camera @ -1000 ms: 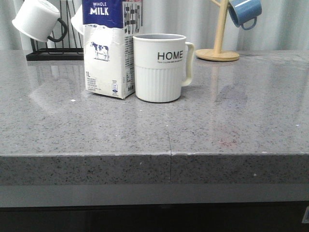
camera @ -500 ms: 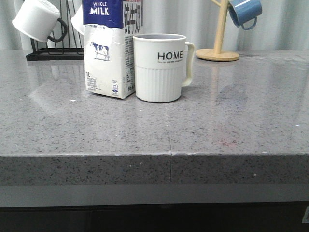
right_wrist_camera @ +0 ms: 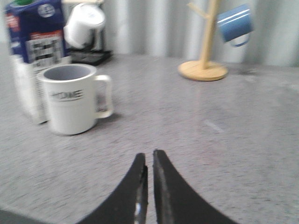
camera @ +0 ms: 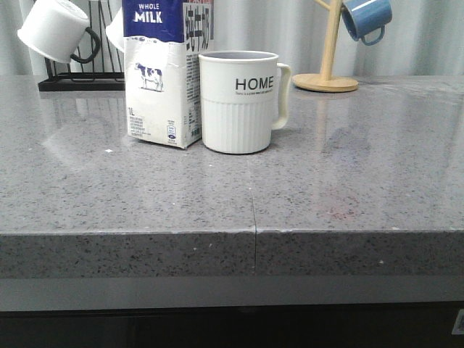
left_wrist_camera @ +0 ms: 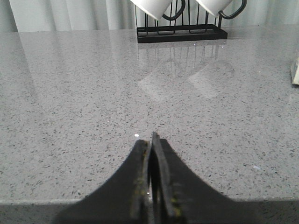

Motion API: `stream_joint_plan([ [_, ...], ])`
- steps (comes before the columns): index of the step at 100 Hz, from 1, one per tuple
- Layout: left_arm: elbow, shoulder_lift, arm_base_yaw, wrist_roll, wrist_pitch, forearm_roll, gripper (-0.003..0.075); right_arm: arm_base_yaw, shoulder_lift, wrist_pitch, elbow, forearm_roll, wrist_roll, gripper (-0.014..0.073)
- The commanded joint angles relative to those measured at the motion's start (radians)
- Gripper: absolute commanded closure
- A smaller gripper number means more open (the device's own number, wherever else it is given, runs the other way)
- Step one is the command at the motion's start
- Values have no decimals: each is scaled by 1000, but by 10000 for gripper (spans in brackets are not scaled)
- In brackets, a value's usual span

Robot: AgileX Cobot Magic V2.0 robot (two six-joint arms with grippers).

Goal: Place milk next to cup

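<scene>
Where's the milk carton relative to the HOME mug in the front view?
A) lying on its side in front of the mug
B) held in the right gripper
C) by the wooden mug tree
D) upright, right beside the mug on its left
D: the milk carton stands upright on the counter directly left of the HOME mug, opposite its handle; neither gripper holds it.

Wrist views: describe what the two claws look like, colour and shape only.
The left claw has two black, curved fingers tapering to thin tips, with yellowish specks along their inner edges. The right claw has the same black, horn-shaped fingers. No cables, markings or arm links show.
</scene>
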Motion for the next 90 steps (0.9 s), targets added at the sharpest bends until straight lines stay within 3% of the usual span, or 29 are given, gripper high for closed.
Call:
stream_joint_plan([
  [1, 38, -30, 0, -8, -78, -3, 741, -84, 10, -222, 53, -17, 0, 545],
  [19, 38, -30, 0, -8, -78, -3, 741, -220, 7, -325, 182, -15, 45, 545],
  [29, 38, -30, 0, -8, -78, -3, 741, -255, -15, -274, 181, -6, 54, 545],
  [54, 38, -30, 0, -8, -78, -3, 741, -270, -177, -133, 182, 18, 53, 545],
  [90, 38, -30, 0, -8, -78, -3, 741, -272, -171, -133, 182, 20, 53, 545],
])
